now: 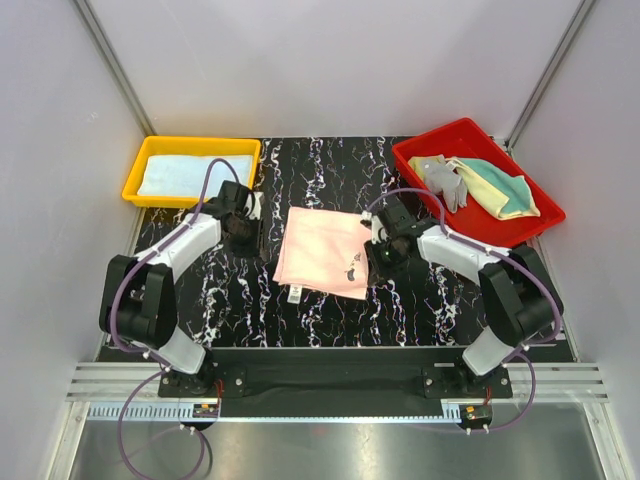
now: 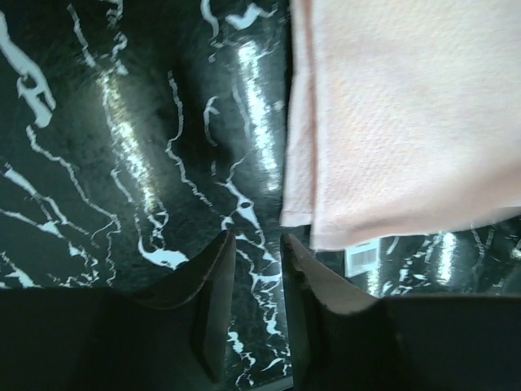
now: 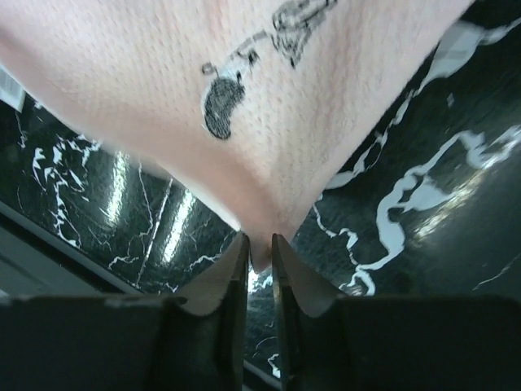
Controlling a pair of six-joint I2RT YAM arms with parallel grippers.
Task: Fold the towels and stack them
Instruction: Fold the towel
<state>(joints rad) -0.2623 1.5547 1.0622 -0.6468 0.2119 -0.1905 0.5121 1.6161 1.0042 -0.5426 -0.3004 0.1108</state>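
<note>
The pink towel (image 1: 322, 250) lay flat at the centre of the desk (image 1: 420, 300), between the two arms. The left gripper (image 2: 258, 239) stood narrowly parted and held nothing, its tips just beside the towel's folded edge. The right gripper (image 3: 259, 239) was likewise narrowly parted, with the towel's corner lying at the mouth of the gap. A light blue towel (image 1: 190, 175) rested in the yellow tray (image 1: 135, 180).

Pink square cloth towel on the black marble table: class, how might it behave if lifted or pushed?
Probably floppy: the pink square cloth towel lies flat with a doubled-over edge, so it should drape when lifted. Likely light, being thin. Pushed, it may bunch rather than slide.
</note>
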